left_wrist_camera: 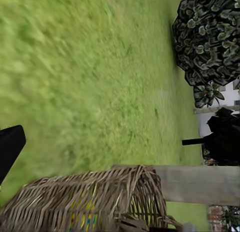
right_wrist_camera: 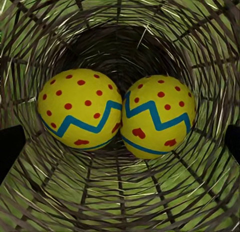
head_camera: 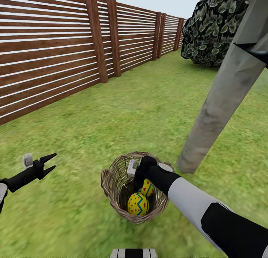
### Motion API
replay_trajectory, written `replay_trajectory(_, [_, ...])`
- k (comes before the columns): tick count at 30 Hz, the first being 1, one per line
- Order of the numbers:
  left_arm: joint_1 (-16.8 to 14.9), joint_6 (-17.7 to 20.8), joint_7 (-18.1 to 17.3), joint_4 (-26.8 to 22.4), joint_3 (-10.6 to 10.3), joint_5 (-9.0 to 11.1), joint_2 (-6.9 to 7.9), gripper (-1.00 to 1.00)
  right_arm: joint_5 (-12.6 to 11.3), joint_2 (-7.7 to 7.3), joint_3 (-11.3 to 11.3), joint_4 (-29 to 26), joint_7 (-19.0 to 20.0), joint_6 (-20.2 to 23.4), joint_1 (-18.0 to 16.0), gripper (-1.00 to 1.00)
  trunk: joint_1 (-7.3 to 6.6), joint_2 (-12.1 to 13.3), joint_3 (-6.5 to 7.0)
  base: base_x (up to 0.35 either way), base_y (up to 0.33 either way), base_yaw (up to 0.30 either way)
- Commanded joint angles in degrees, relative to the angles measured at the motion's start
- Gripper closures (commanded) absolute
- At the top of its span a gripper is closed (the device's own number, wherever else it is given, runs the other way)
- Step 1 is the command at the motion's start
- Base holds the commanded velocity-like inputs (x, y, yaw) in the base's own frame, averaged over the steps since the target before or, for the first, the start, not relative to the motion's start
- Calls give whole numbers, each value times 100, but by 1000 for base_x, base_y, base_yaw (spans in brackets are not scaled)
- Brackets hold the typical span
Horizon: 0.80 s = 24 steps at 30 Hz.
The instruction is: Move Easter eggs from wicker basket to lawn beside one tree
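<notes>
Fenced lawn [head_camera: 111,113]: the right gripper [head_camera: 139,181], jaws spread and empty, reaches into the wicker basket [head_camera: 111,183] over two Easter eggs [right_wrist_camera: 80,109] touching. Closing off-centre could squirt one aside. The left gripper [head_camera: 47,165] hangs open, empty.

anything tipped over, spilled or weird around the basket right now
Nothing stands out. The wicker basket stands upright on the lawn beside the tree trunk, unspilled, with two Easter eggs resting side by side inside. The right tool reaches down into it.
</notes>
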Motion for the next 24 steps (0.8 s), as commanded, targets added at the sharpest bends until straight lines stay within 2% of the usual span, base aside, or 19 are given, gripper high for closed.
replay_trajectory(1, [-5,27,-19,-1,11,-9,-15,-100,58,6,12,-6,45,-69,-5,-100,1,-4,-27,0,0,0])
replay_trajectory(7, [-5,27,-17,3,10,-13,-51,-100,59,25,42,19,51,-336,-7,-100,17,-12,-160,0,0,0])
replay_trajectory(13, [-5,25,-17,3,10,-13,-53,-100,391,10,46,16,56,-350,-4,-100,32,-20,-293,0,0,0])
replay_trajectory(16, [-5,25,-17,4,10,-13,-53,-100,464,2,49,12,57,-354,-4,-100,40,-24,-360,0,0,0])
replay_trajectory(24, [-5,25,-17,4,10,-13,-53,-100,481,7,58,11,57,-591,-4,-100,60,-34,-537,0,0,0])
